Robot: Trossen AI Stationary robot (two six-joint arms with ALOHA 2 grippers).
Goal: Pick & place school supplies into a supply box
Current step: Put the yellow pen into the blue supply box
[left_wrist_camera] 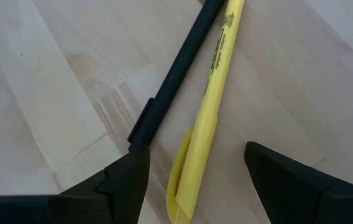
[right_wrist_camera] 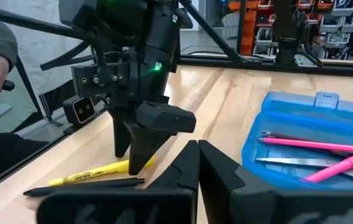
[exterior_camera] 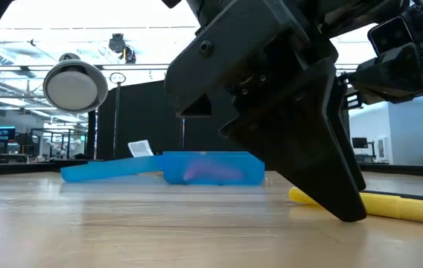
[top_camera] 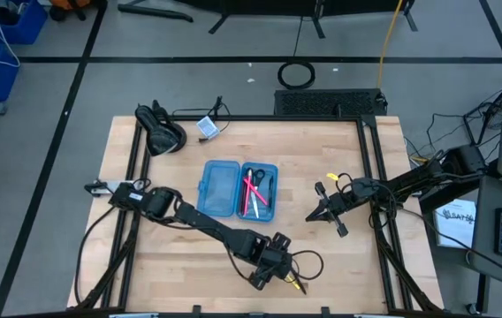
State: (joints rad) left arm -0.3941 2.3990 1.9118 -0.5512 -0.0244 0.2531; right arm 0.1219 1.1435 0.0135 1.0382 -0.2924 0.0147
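Left gripper [left_wrist_camera: 192,171] is lowered with fingers apart astride the yellow pen [left_wrist_camera: 204,118], ready for clamping; black pen [left_wrist_camera: 176,68] lies alongside. Right gripper [top_camera: 315,215] waits beside the box [top_camera: 220,187], fingers together.

The thin yellow plastic pen [exterior_camera: 390,203] is half hidden behind the dark left gripper [exterior_camera: 323,186] and cut at lower right.

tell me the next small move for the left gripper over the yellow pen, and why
Probably close the left gripper on the yellow plastic pen. Its open fingers reach the wooden table and straddle the pen's clip end, while the thin black pen lies just beside one finger and may get caught. The open translucent blue plastic case already holds pink pens and scissors. The right gripper waits nearby.
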